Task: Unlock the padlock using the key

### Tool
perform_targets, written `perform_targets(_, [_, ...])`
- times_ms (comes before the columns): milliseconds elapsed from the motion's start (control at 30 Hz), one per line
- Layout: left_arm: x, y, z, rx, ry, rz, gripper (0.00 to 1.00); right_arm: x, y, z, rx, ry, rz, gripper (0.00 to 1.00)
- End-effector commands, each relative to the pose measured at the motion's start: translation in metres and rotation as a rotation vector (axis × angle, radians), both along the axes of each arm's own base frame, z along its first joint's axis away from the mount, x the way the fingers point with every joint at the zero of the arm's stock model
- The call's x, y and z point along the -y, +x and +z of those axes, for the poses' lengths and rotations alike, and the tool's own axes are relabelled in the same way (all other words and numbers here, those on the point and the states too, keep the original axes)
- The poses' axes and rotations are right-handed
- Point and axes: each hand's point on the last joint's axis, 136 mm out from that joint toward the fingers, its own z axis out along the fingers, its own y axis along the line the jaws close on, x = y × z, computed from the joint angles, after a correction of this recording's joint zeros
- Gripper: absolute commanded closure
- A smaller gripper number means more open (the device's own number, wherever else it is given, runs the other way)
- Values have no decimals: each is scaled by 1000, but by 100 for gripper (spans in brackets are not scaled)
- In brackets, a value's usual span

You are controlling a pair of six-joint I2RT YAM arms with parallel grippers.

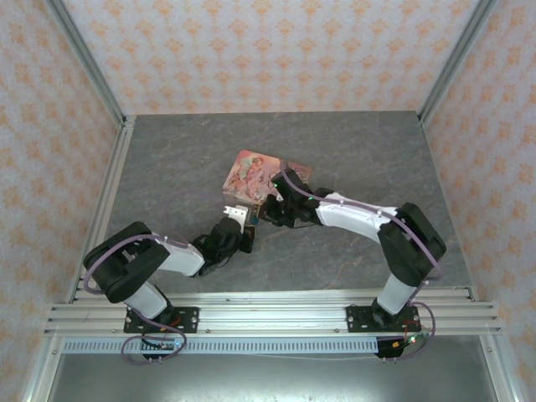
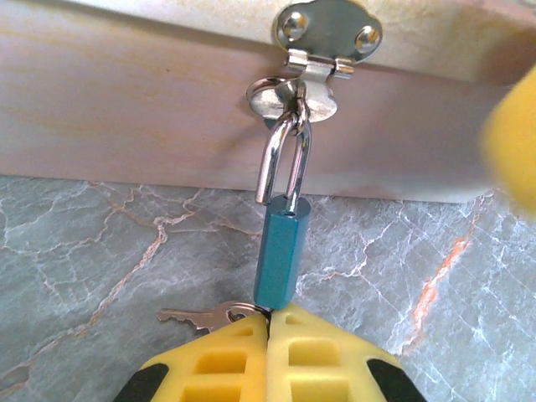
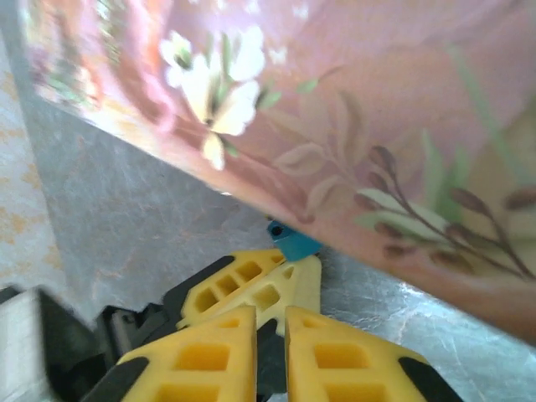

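The left gripper (image 2: pixel 268 318) has its jaws clenched, the two yellow tips pressed flat against each other with no gap. The tips sit right at the lower end of the padlock (image 2: pixel 280 255), just in front of the pink tin (image 2: pixel 126 109). The key (image 2: pixel 198 317) is at the padlock's lower end with its blade pointing away to the left of those tips. Its round end disappears at the tips, so I cannot tell whether it is pinched there or merely touching.

The right gripper (image 3: pixel 270 322) has its jaws released a little. A narrow slit shows between the pads, and nothing can be seen in it. It hovers close to the tin's side, just behind the left gripper's yellow fingers.

The padlock hangs from the tin's front wall. Its thin shackle (image 2: pixel 270 163) passes through the loop under the metal hasp (image 2: pixel 322 33), and its teal body slants down towards the bench.

From the right wrist, the tin's flowered side covers all but a teal corner of the padlock, and the picture is blurred. From above, both arms meet at the tin's near edge and cover the key, but a bit of the teal padlock shows between them.
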Motion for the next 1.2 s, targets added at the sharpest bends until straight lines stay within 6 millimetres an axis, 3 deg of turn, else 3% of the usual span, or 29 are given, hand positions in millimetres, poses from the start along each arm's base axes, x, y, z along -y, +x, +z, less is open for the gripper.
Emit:
perform_targets(0, [2, 2, 4, -6, -57, 0, 100, 24, 8, 23, 112, -74, -63, 75])
perform_targets(133, [1, 4, 6, -8, -72, -2, 100, 35, 10, 28, 151, -101, -89, 70])
perform_targets(267, [2, 4, 7, -9, -84, -14, 100, 38, 8, 18, 142, -95, -108, 67])
perform_targets(600, [2, 1, 4, -22, -95, -41, 100, 25, 7, 2, 195, -28, -167, 51])
perform_targets(1167, [-1, -1, 8, 4, -55, -62, 100, -3, 7, -30, 165, -232, -40, 48])
